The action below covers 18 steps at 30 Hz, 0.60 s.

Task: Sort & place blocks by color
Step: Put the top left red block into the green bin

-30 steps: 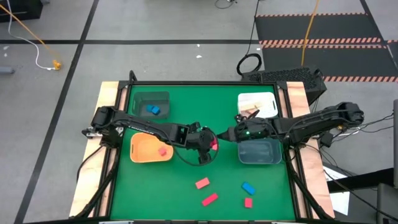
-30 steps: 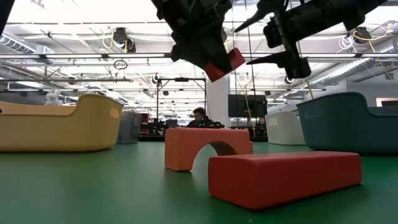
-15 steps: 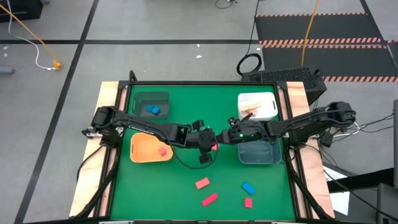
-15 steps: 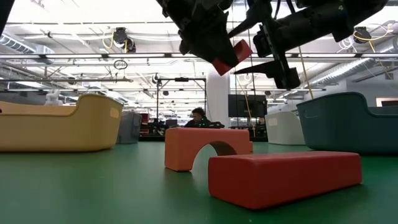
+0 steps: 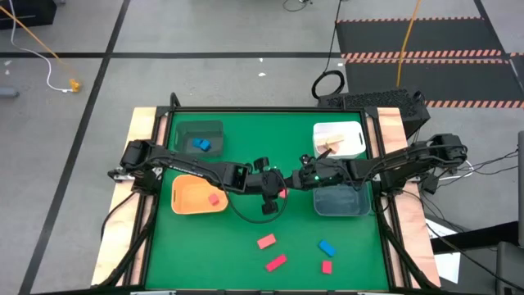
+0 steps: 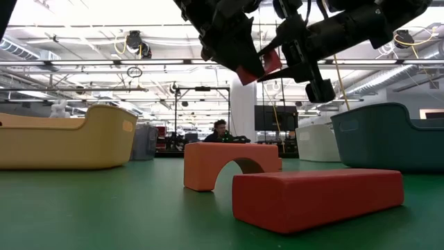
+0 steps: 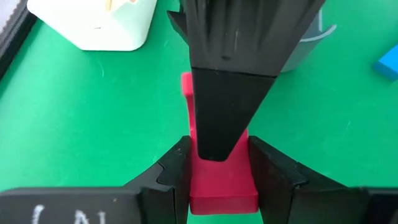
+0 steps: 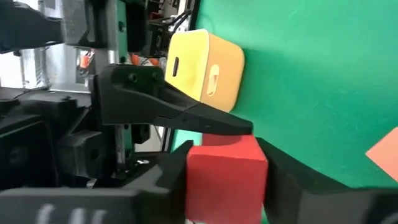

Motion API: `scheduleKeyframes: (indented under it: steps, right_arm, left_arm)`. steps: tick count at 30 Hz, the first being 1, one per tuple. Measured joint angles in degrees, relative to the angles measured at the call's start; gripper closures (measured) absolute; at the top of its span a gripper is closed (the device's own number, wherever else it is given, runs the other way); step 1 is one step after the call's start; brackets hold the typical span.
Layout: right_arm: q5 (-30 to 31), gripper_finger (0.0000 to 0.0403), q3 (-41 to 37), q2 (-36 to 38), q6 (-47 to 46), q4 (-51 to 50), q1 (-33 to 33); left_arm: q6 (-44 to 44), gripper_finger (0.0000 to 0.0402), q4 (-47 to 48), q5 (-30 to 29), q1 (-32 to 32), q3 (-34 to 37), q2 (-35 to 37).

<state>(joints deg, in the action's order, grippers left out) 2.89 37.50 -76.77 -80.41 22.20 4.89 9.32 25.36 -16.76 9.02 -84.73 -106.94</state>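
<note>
A red block (image 6: 258, 66) hangs in the air over the middle of the green table (image 5: 246, 238), with both grippers shut on it. My left gripper (image 5: 273, 188) comes at it from the table's left; in the left wrist view its fingers flank the block (image 7: 221, 186). My right gripper (image 5: 289, 182) reaches in from the table's right, and the block (image 8: 227, 171) fills the gap between its fingers. On the table lie a red arch (image 6: 232, 164), a red bar (image 6: 316, 196), a blue block (image 5: 327, 247) and a red cube (image 5: 327, 267). My left gripper pinches the red block by two opposite side faces (image 7: 194, 186) between its two fingers. The fingers slant down from the table's left. The block is lifted clear of the table. My right gripper pinches the same block on its other pair of faces; one finger (image 7: 227, 106) lies over the top face (image 7: 186, 87). It comes nearly level from the table's right. In its own wrist view the block's end (image 8: 227, 155) sits between the two fingers.
An orange bin (image 5: 187, 201) with a red piece stands left of centre, a dark green bin (image 5: 214, 131) with a blue piece behind it. At the right are a white bin (image 5: 354, 147) with tan pieces and a grey-blue bin (image 5: 341, 209).
My right gripper has moved toward the table's left and slightly down to the red block held by my left gripper, and has shut on it. My left gripper has rolled a little in place, tipping the block.
</note>
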Motion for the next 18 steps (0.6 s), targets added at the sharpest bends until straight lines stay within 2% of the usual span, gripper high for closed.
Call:
scheduleKeyframes:
  steps: [1, 4, 11, 14, 18]
  right_arm:
    - [0.0, 0.0292, 0.0, 0.0, 0.0, -0.2, 0.0]
    - [0.0, 0.0293, 0.0, 0.0, 0.2, -0.3, 0.0]
    - [-0.6, 0.0293, 0.0, 0.0, 1.7, -0.5, -0.4]
    - [-2.9, 0.0293, 0.0, 0.0, 1.7, -1.8, -1.8]
    - [-4.7, 0.0293, 0.0, 1.0, 2.9, -3.7, -4.1]
  left_arm:
    - [-0.2, 0.0273, 0.0, -0.3, 0.0, 0.0, 0.0]
    - [-0.2, 0.0266, 0.0, -0.3, 0.0, 0.0, 0.0]
    - [0.3, 0.0157, -0.4, 0.2, 0.0, 0.0, 0.1]
    - [1.4, 0.0132, -0.4, 0.2, 0.0, 0.0, 0.1]
    - [5.1, 0.0123, 0.2, 0.2, 0.0, 0.0, 0.1]
